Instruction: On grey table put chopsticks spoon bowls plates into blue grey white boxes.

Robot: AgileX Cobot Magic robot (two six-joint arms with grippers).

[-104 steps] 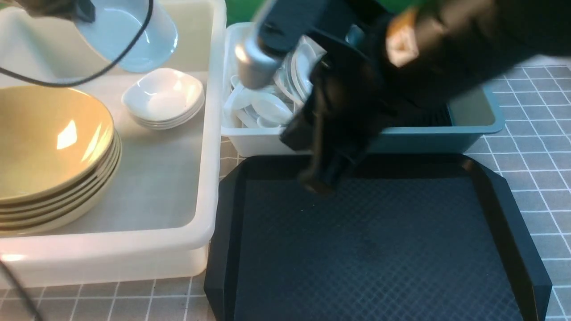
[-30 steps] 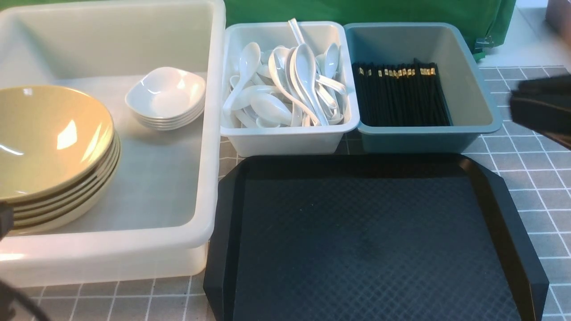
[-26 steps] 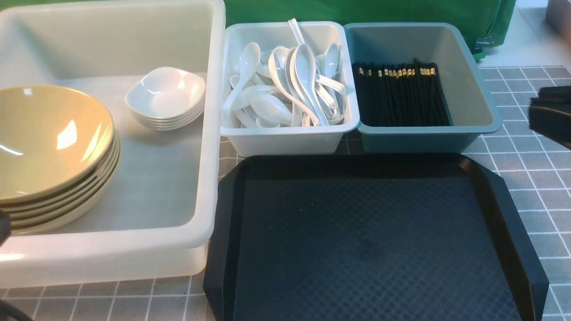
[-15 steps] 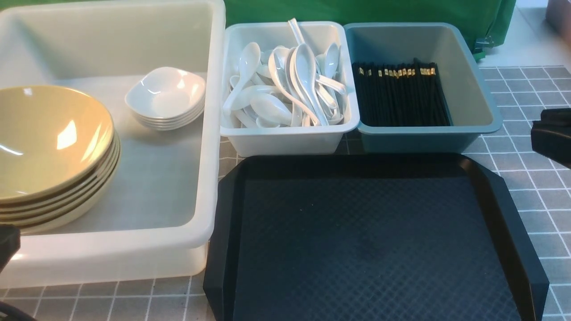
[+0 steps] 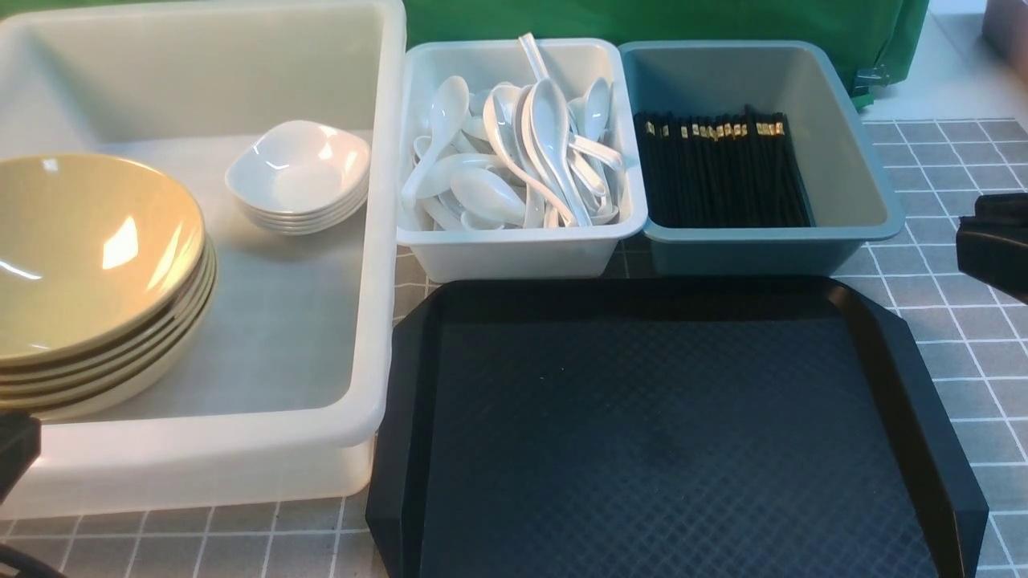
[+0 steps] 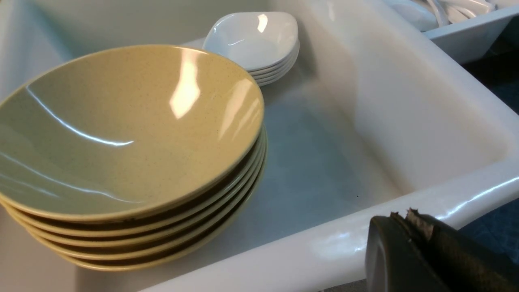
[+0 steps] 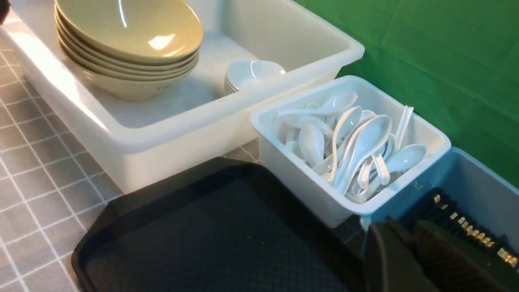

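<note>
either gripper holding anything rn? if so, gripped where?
Nothing held. Left gripper is shut on nothing beside the large white box; right gripper is empty, jaws barely apart.

In the front view, the stack of olive bowls [image 5: 92,265] runs off the left edge, and the large white box [image 5: 377,241] loses its far-left corner there too. The black tray [image 5: 666,433] is cut by the lower edge. Only a dark sliver of the left tool [image 5: 14,449] and a slab of the right tool [image 5: 996,241] show at the borders. The spoons' [image 5: 514,160] handles are too small to tell whether they have any markings.
</note>
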